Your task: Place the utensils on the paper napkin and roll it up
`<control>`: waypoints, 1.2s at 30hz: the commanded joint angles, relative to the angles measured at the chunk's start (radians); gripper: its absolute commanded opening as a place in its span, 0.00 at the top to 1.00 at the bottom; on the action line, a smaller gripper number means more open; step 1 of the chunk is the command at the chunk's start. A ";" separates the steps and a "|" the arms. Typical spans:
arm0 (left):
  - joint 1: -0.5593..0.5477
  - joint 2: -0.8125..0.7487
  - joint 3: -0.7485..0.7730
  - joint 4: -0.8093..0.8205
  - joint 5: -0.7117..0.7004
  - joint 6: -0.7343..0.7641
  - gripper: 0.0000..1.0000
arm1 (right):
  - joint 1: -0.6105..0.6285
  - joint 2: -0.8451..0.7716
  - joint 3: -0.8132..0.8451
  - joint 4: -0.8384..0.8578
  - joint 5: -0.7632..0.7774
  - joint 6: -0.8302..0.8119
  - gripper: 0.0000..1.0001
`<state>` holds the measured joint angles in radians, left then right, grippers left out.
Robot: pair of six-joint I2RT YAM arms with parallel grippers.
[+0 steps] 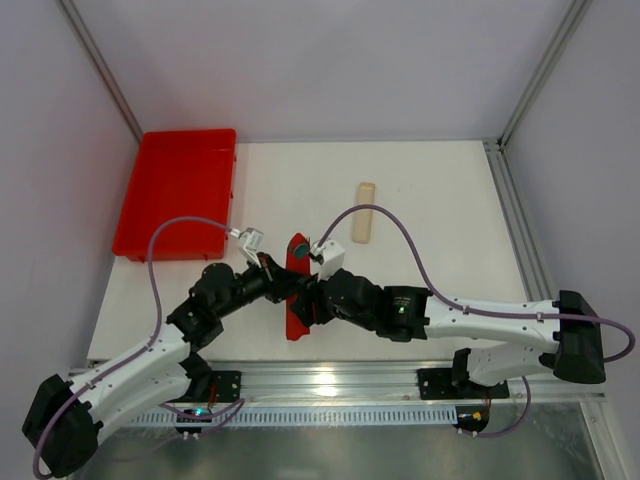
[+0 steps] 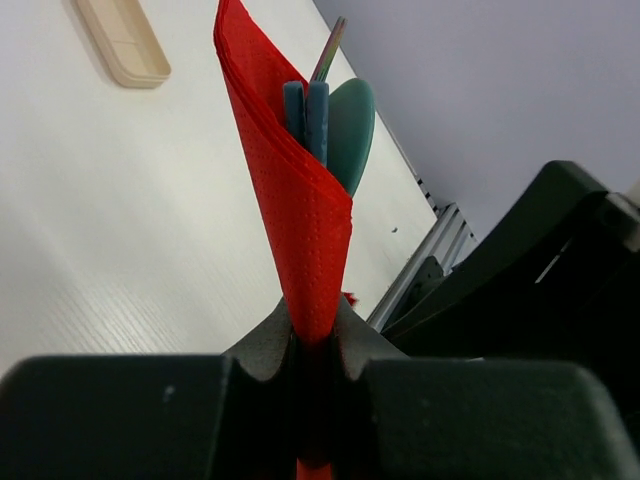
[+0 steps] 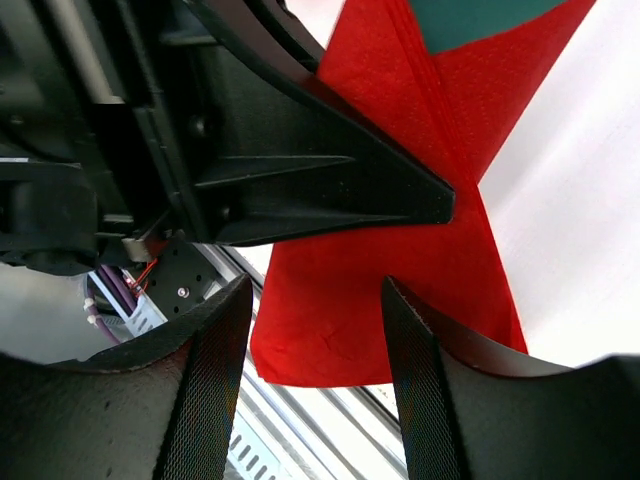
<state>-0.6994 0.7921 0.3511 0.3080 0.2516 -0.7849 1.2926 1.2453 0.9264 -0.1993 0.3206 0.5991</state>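
The paper napkin (image 1: pixel 295 325) is folded into a long red roll held up in the air between both arms. In the left wrist view the napkin (image 2: pixel 300 230) wraps the teal utensils (image 2: pixel 335 125), whose tips stick out of its far end. My left gripper (image 2: pixel 315 335) is shut on the napkin's middle. My right gripper (image 3: pixel 318 330) is open, with its mesh-padded fingers (image 3: pixel 215 380) on either side of the napkin's lower corner (image 3: pixel 350 320) and not touching it. A teal utensil (image 3: pixel 470 20) shows at the top of that view.
A big red plastic tray (image 1: pixel 180 190) lies at the back left. A pale beige strip (image 1: pixel 365 225) lies on the table behind the napkin. The left arm's black finger (image 3: pixel 330 190) crosses close in front of my right gripper. The metal rail (image 1: pixel 330 380) runs along the near edge.
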 commanded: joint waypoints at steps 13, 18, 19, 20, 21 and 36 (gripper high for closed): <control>-0.006 -0.129 0.089 -0.063 0.017 -0.043 1.00 | 0.016 0.013 0.028 0.083 0.020 0.027 0.41; -0.006 -0.133 0.086 -0.060 0.032 -0.056 1.00 | 0.016 -0.021 -0.012 0.150 0.005 -0.007 0.41; -0.006 -0.133 0.088 -0.058 0.037 -0.056 1.00 | 0.017 -0.026 -0.014 0.152 0.008 -0.024 0.39; -0.006 -0.134 0.088 -0.058 0.037 -0.057 1.00 | 0.016 -0.038 -0.021 0.158 0.015 -0.030 0.38; -0.006 -0.134 0.088 -0.061 0.037 -0.060 1.00 | 0.016 -0.044 -0.023 0.159 0.024 -0.036 0.37; -0.006 -0.129 0.094 -0.030 0.066 -0.091 1.00 | 0.014 -0.106 -0.054 0.193 -0.023 -0.093 0.30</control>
<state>-0.7021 0.6739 0.3946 0.2195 0.2928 -0.8574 1.3025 1.1454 0.8776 -0.0605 0.2989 0.5098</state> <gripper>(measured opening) 0.091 0.697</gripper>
